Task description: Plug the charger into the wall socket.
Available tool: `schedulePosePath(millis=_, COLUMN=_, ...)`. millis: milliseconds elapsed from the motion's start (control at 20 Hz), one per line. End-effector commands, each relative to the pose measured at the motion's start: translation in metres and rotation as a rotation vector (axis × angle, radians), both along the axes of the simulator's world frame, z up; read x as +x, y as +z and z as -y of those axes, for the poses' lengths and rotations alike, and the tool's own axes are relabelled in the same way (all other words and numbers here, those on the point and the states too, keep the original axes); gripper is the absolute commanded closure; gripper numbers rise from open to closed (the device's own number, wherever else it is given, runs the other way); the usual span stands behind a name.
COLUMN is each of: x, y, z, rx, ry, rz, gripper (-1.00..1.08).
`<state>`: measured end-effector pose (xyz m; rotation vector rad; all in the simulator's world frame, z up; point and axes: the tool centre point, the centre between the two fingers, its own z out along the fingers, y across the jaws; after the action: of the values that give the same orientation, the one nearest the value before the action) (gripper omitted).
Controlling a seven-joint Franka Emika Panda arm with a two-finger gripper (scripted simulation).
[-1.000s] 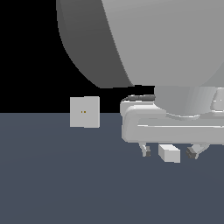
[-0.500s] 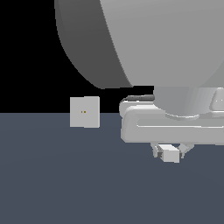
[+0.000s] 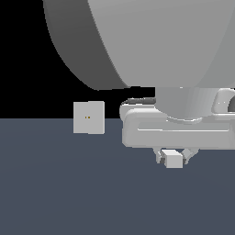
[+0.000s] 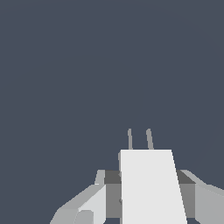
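Charger (image 3: 174, 159), wall socket (image 3: 88, 117) and gripper (image 3: 173, 157): smooth, matt, plastic-like off-white or grey. Floor (image 3: 69, 183): uniform matt slate-blue.

One charger (image 3: 174, 159) with two prongs (image 4: 140, 139), one wall socket (image 3: 88, 117) bearing two orange dots, one gripper (image 3: 173, 158), one floor (image 3: 59, 183).

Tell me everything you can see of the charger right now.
The charger is a small, plain off-white rectangular block, matte and unmarked. The wrist view shows two thin grey prongs projecting from one end. It sits clamped between the fingers of the gripper, one on each side. It is well apart from the wall socket, toward the exterior view's right.
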<state>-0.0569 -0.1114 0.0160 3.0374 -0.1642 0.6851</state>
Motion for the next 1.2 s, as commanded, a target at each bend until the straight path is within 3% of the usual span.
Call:
schedulePosePath(millis=0, x=0.001, y=0.003, z=-0.008, rx=0.0, ry=-0.003, rz=0.001, gripper=1.08)
schedulePosePath(millis=1150, x=0.024, y=0.046, z=-0.118, rx=0.005, ry=-0.063, rz=0.006, gripper=1.08)
